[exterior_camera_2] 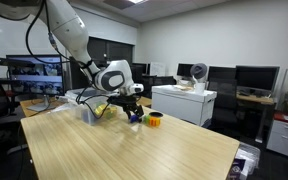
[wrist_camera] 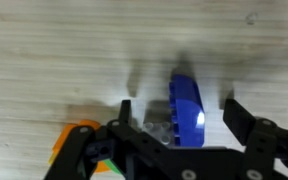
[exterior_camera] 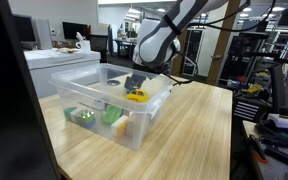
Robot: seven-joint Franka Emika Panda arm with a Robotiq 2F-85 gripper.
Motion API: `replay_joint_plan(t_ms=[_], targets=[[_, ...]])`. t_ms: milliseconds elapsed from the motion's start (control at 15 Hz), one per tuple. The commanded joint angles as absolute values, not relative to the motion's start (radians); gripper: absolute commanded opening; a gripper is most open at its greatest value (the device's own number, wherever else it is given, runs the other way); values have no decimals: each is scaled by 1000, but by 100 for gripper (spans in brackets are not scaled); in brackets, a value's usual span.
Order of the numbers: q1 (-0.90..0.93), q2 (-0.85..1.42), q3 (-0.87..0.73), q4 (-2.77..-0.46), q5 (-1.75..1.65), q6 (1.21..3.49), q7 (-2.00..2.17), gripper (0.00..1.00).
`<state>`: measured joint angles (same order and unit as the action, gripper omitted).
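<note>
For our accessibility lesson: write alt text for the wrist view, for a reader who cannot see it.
A blue object lies on a pale wooden table between the open jaws of a black gripper, seen from above. An orange thing shows at the picture's lower left.

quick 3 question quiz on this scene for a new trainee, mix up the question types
1. True or false: the gripper is shut on the blue object.
2. Multiple choice: what does the clear bin stand on? A) the wooden table B) the floor C) a metal cart
3. Fill in: in the wrist view, the neighbouring object at lower left, beside the blue object, is coloured ____.

Key: 1 false, the jaws stand open on either side of it, not touching; 2 A; 3 orange.
</note>
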<state>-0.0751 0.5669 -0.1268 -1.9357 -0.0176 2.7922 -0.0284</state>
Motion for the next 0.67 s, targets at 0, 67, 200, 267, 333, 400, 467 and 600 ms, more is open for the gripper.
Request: replay_joint_plan(t_ms=[0, 67, 200, 267, 333, 400, 467, 600], targets=[[-64, 594, -142, -1909, -43, 2818, 4, 63], [-64, 593, -144, -1909, -44, 2820, 2, 56], [-72, 584, -142, -1923, -41, 2829, -6, 43], [-73, 580, -144, -1931, -42, 2836, -8, 34], [-74, 573, -146, -1938, -42, 2836, -8, 29], [-77, 566, -147, -1946, -41, 2840, -10, 22], [-79, 558, -149, -1950, -41, 2836, -11, 16], [-87, 533, -155, -1971, -38, 2817, -16, 3]])
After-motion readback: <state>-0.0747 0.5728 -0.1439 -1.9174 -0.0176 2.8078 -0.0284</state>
